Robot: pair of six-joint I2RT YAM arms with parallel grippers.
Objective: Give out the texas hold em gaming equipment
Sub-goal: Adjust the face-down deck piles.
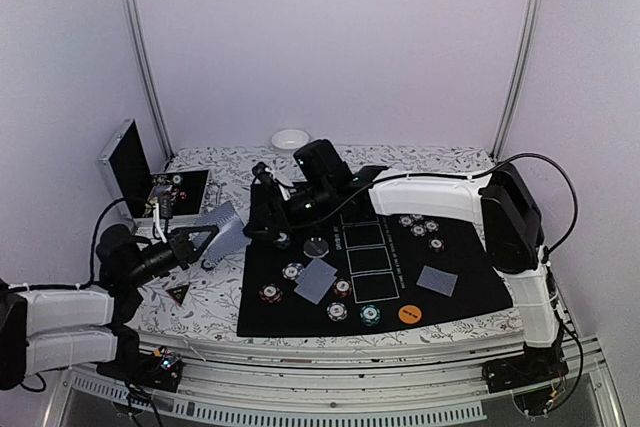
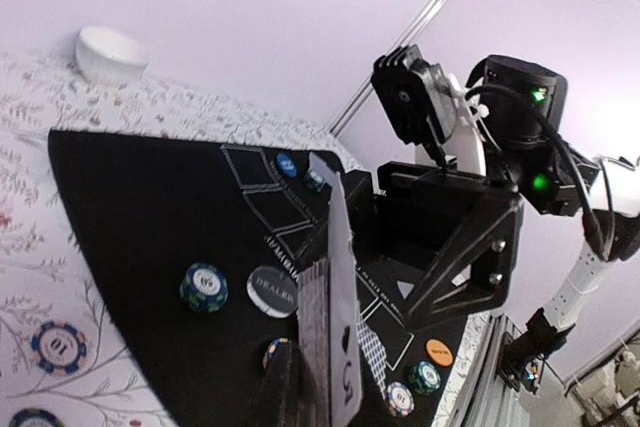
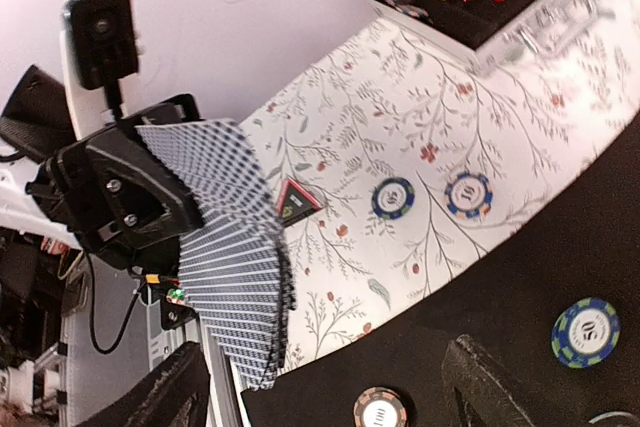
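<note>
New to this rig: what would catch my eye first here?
A fanned spread of grey-blue-backed playing cards, gripped in the left pincer above the floral cloth at the left. The right pincer hangs open over the left edge of the black mat, dotted with poker chips.

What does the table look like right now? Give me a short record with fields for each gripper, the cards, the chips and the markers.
left gripper: shut on fan of cards, left of the black mat
right gripper: open, holding nothing, over the mat's far left corner
loose cards: two, face down on the mat
chips: scattered on the mat
orange disc: mat, near edge
triangle marker: floral cloth, left of mat
case: open, far left
</note>
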